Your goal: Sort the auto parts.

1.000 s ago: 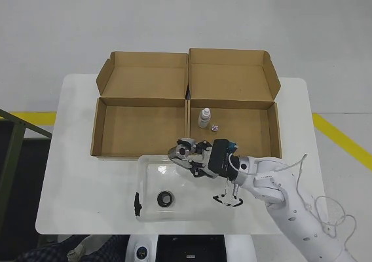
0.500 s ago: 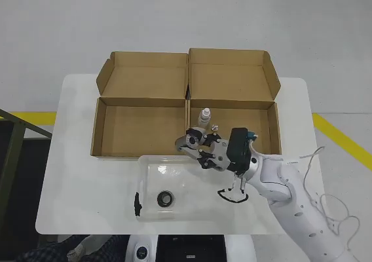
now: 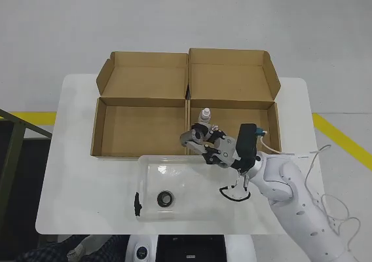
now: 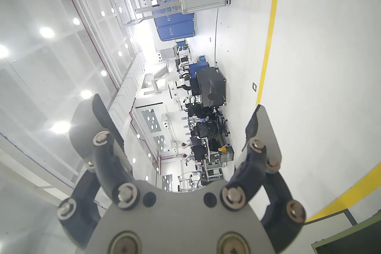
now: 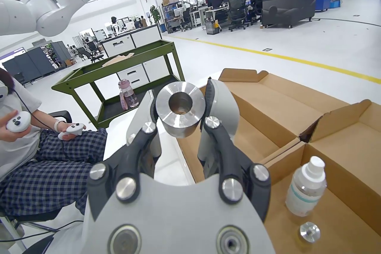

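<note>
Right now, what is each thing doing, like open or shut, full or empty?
Right gripper: shut on the metal ring.
Left gripper: open, empty.
Left box: open, empty.
Right box: open, holding a bottle and small metal part.
Bottle: upright, cap on.
Clear bin: open, holding a black ring.

Silver ring (image 5: 180, 113), brown box (image 3: 140, 131)

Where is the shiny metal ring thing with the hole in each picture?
Top view: the metal bushing sits in the right tool, about over where the two cardboard boxes meet.
Right wrist view: metal bushing in the middle, clamped in the tool, hole toward the camera.
Left wrist view: this camera faces the hall floor, away from the table.
Shared landmark: the small white bottle standing in one box.
</note>
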### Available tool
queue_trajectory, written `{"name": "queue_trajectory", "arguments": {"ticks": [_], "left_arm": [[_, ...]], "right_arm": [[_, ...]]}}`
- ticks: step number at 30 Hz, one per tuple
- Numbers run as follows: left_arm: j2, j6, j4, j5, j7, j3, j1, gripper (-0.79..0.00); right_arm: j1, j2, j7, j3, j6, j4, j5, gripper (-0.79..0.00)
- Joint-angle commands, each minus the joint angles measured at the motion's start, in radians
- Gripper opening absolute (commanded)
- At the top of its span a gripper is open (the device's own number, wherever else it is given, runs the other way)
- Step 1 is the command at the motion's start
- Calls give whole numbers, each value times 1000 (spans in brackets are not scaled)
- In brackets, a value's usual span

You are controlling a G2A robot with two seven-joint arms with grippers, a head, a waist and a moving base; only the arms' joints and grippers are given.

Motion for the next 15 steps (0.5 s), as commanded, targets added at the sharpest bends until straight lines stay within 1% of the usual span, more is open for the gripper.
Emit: {"name": "queue_trajectory", "arguments": {"ticks": [1,8,15], "left_arm": [[0,0,0,0,0,0,0,0],[0,0,0,0,0,0,0,0],[0,0,0,0,0,0,0,0]], "right_arm": [[1,0,3,0,11,-8,-19,-785],[17,-6,19,-21,52,-19,-83,-785],[60,-16,55,-66,102,4,-151,-785]]}}
